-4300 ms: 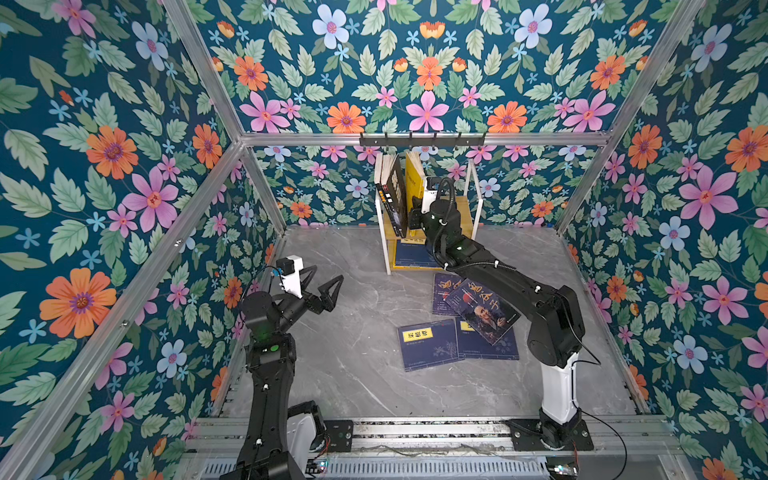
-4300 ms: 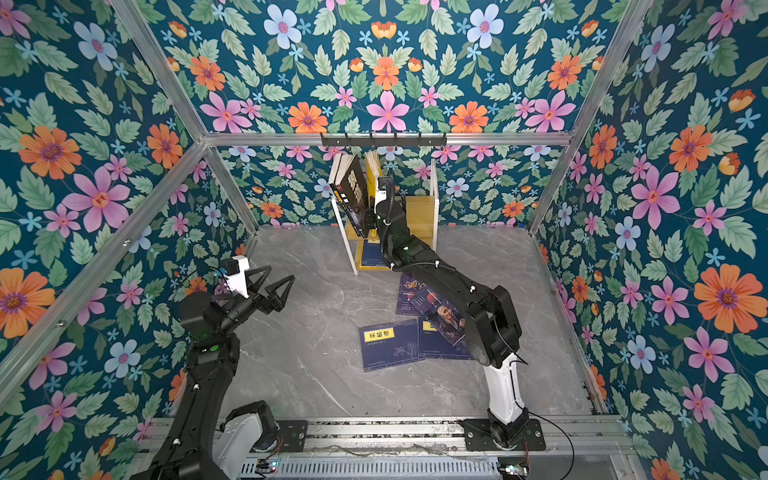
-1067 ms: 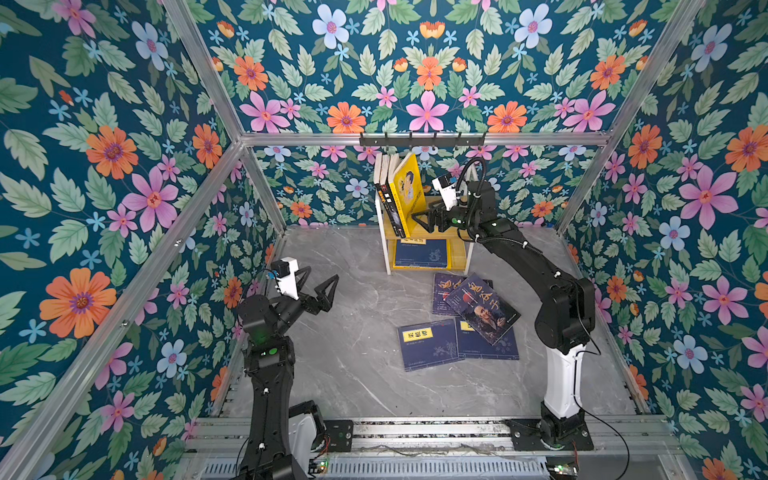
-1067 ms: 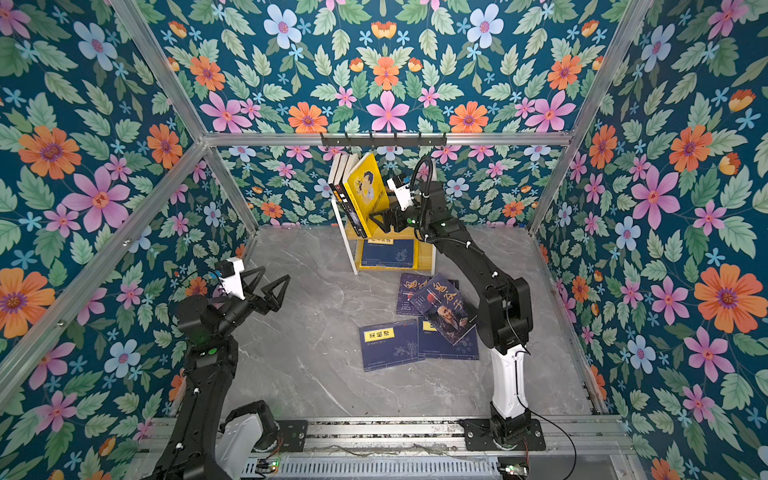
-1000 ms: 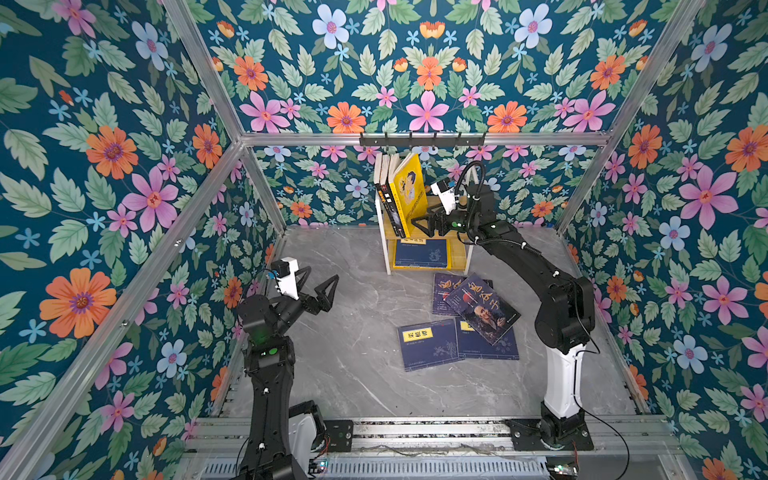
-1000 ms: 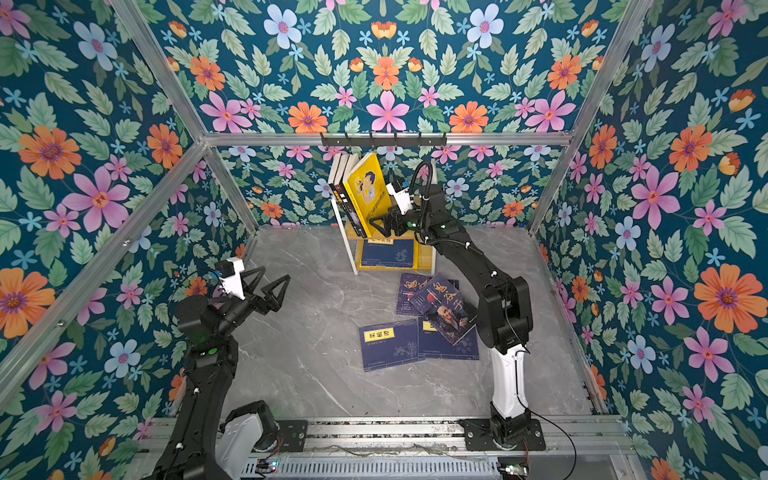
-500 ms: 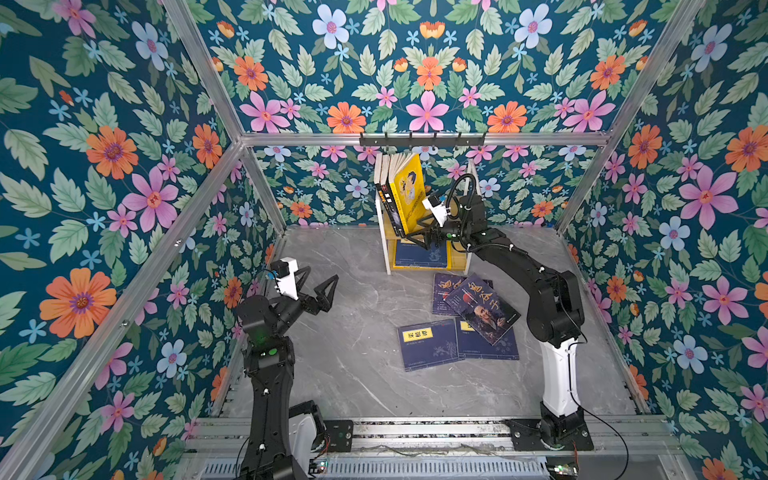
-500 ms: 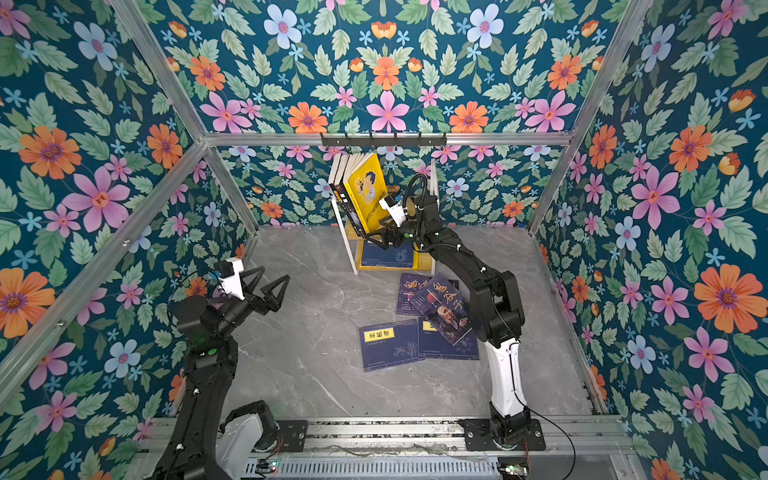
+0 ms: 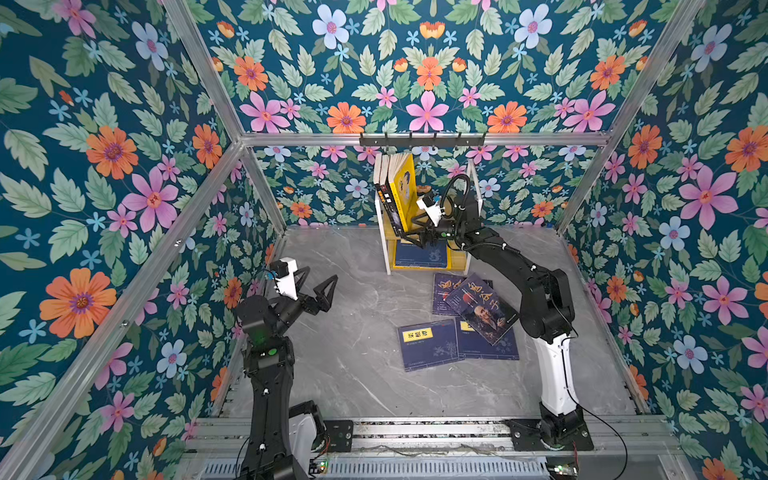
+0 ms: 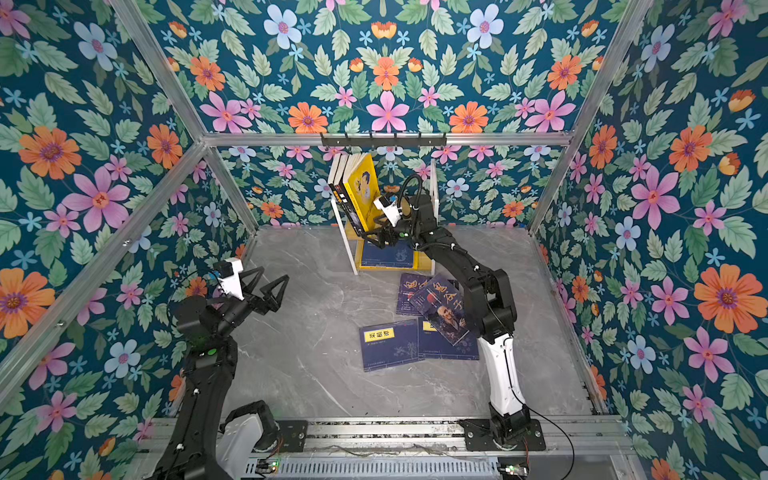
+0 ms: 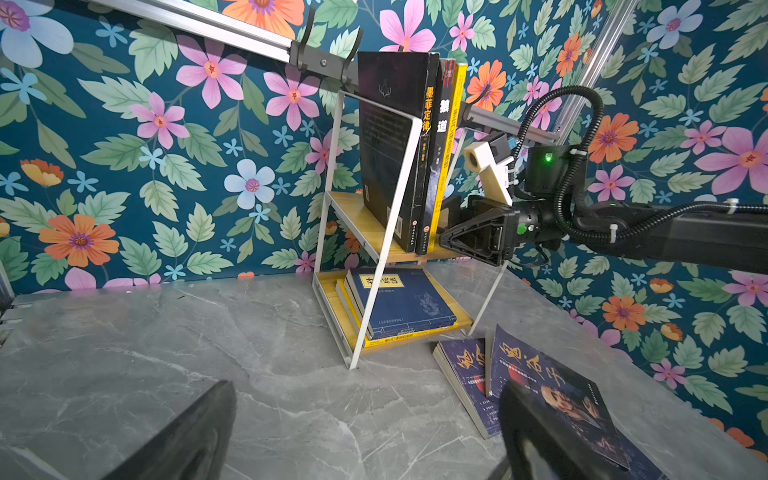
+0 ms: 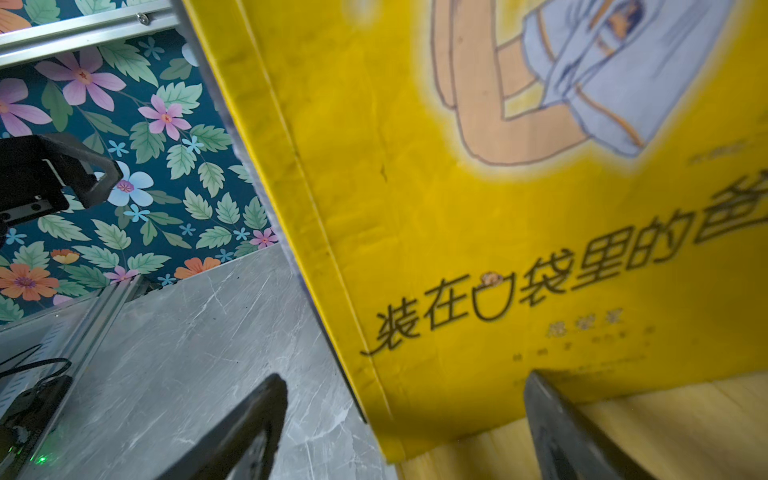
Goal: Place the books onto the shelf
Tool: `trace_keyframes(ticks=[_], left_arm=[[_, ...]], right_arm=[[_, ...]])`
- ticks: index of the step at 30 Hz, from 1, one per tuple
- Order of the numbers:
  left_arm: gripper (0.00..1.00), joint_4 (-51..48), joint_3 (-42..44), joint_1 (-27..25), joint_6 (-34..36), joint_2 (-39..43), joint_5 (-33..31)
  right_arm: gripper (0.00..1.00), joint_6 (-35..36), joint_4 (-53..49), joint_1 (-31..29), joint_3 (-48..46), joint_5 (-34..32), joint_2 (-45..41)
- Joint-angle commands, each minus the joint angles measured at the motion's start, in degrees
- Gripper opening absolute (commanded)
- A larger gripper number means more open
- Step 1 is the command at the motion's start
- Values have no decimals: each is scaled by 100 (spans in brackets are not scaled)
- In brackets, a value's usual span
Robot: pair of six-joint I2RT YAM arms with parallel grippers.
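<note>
The shelf [image 9: 385, 257] stands at the back wall. On its upper board two black books [image 9: 386, 191] and a yellow cartoon book [image 9: 405, 187] stand upright, leaning left. Flat navy books [image 11: 399, 303] are stacked on the lower board. My right gripper [image 9: 411, 240] is open at the yellow book's foot. In the right wrist view its jaws straddle the book's [image 12: 498, 208] lower front corner, gaps on both sides. My left gripper [image 9: 322, 276] hangs open and empty over the floor at the left. Several books lie on the floor: navy ones [image 9: 428, 343] and purple portrait covers [image 9: 482, 307].
A black hook rail [image 9: 422, 139] runs along the metal bar just above the shelf. Floral walls close in the left, back and right. The right arm's elbow [image 9: 544, 303] hangs over the floor books. A metal base rail [image 9: 415, 432] crosses the front edge.
My right gripper has swung left and down along the upper board to the yellow book's foot, its jaws having opened wide. The left arm has not moved.
</note>
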State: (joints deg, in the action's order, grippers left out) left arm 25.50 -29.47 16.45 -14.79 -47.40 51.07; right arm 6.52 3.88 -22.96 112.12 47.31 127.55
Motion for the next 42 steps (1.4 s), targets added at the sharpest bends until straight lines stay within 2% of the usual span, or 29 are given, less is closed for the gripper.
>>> trace_keyframes(ticks=[1,16,28,39,42], left_arm=[[100,-18,3,4,65,-6,17],[100,-27,3,4,81,-6,17],[100,-27,3,7,84,-6,17],[100,-45,12,-1,99,-2,9],[100,-45,21,-7,100,-6,8]], right_arm=[[86,134,-259,-50,65,-68,57],[71,244,-156,-210,-134,-895,-102],[62,314,-177,-217,-45,-925,-107],[62,435,-286,-218,-48,-882,-221],[66,472,-283,-222,-180,-866,-373]])
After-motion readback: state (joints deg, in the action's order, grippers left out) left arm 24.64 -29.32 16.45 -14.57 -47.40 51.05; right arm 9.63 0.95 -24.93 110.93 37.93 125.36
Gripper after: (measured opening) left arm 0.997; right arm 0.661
